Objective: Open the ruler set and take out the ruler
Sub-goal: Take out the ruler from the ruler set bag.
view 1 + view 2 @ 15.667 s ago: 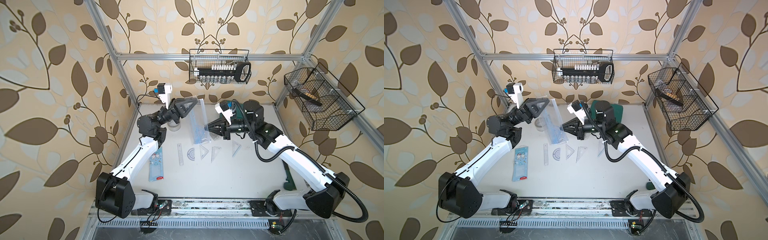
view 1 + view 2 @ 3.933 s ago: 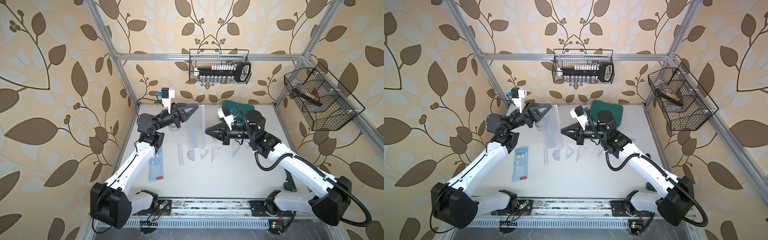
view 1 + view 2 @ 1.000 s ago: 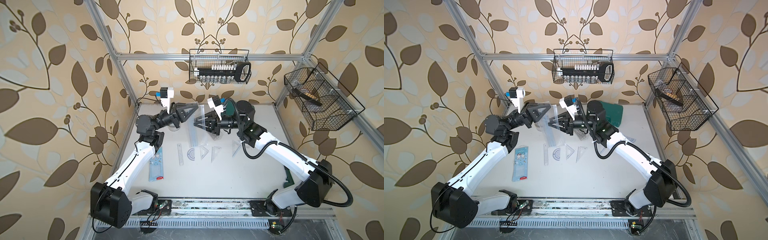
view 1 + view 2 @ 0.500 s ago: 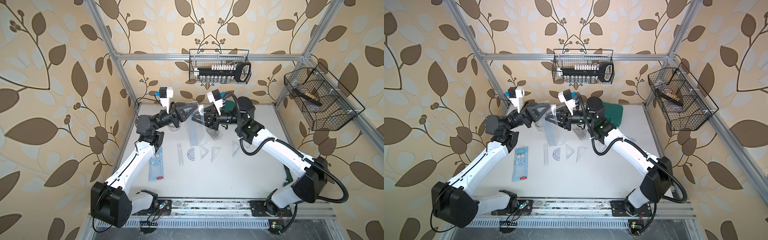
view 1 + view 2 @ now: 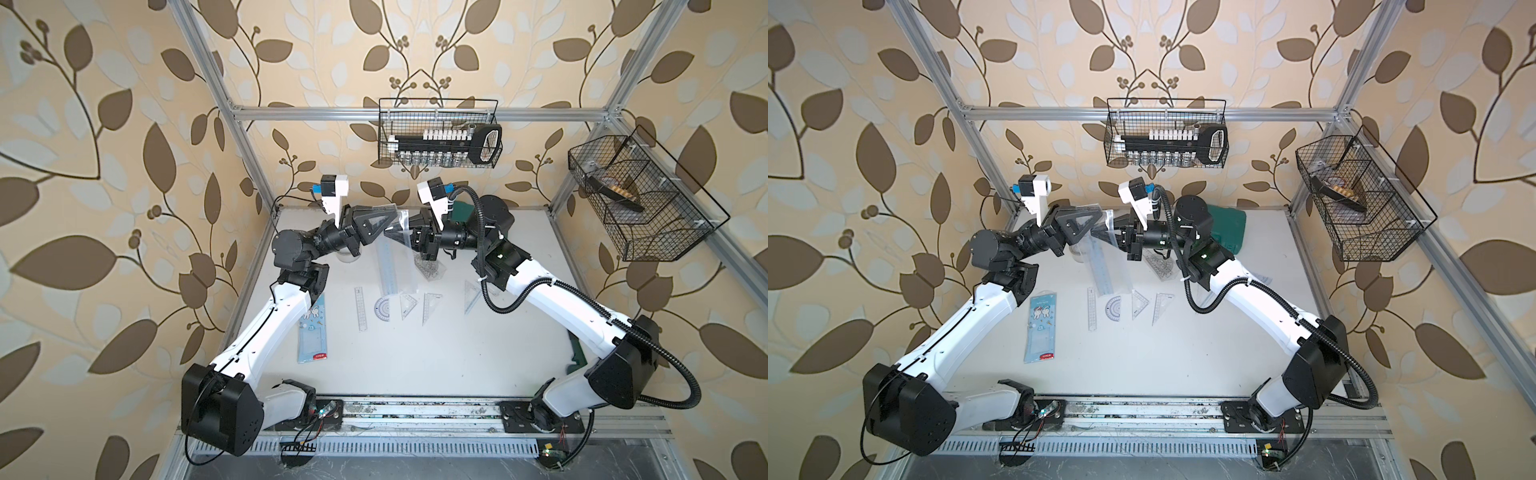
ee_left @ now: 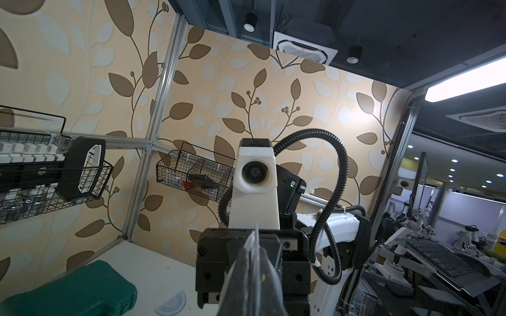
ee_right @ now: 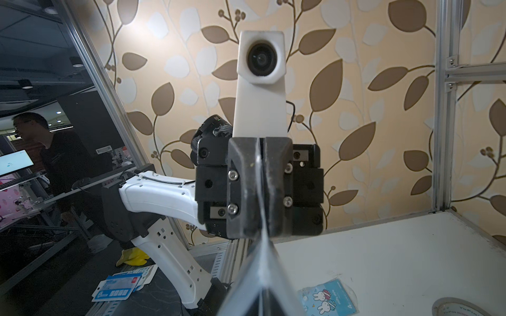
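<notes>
The ruler set is a clear plastic pouch [image 5: 400,249] [image 5: 1111,249] hanging above the back of the table between both arms. A pale blue ruler [image 5: 388,268] [image 5: 1100,272] shows inside it, slanting down. My left gripper [image 5: 395,224] [image 5: 1101,220] is shut on the pouch's upper edge. My right gripper [image 5: 406,233] [image 5: 1116,233] faces it tip to tip and is shut on the same film. In the left wrist view the left gripper [image 6: 253,246] pinches the film edge-on. In the right wrist view the right gripper [image 7: 260,242] does the same.
On the white table [image 5: 457,353] lie a clear straight ruler [image 5: 361,309], a protractor [image 5: 382,310], three set squares [image 5: 430,307], a blue card sleeve [image 5: 313,332] and another clear pouch [image 5: 428,268]. A green case [image 5: 462,210] sits at the back. Wire baskets [image 5: 438,137] hang on the walls.
My right gripper has moved left up to the left gripper's tips and shut on the pouch. The left arm has stayed where it was, still holding the pouch.
</notes>
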You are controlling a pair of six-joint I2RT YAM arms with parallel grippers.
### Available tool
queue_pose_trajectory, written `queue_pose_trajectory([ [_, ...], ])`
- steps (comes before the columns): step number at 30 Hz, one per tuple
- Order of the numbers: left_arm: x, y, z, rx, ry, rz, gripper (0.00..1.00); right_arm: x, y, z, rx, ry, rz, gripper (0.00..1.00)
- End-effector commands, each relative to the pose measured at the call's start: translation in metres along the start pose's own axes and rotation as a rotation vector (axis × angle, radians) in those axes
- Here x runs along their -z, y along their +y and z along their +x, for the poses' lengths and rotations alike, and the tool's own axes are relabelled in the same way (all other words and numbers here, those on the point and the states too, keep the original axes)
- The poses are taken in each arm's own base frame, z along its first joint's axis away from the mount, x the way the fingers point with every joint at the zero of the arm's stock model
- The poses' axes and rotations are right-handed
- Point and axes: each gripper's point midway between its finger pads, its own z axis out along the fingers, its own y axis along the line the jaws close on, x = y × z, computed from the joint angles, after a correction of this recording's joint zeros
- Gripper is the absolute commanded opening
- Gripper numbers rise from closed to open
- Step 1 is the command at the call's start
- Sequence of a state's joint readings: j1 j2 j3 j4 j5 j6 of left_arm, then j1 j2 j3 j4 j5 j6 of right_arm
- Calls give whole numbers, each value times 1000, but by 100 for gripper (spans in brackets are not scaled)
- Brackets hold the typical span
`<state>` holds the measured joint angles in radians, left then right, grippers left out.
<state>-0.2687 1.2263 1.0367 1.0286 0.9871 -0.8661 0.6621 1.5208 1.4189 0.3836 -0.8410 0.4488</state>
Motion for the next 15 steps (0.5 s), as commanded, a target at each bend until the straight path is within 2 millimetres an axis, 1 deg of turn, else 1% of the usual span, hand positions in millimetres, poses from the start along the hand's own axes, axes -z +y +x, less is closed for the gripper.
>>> queue_pose_trajectory([
  [1, -1, -30, -17, -87, -16, 57, 0, 7, 3, -10, 36, -33, 33, 0],
  [5, -1, -30, -18, -82, -17, 54, 0, 8, 2, -5, 26, -25, 36, 0],
  [7, -1, -30, -19, -106, -16, 51, 1, 9, 1, -3, 19, -20, 39, 0],
  [11, -1, -28, -18, -102, -14, 38, 8, 9, 1, -1, 19, -11, 41, 0],
  [15, -1, -26, -17, -97, -9, 29, 12, 9, 0, 1, 16, -4, 43, 0],
])
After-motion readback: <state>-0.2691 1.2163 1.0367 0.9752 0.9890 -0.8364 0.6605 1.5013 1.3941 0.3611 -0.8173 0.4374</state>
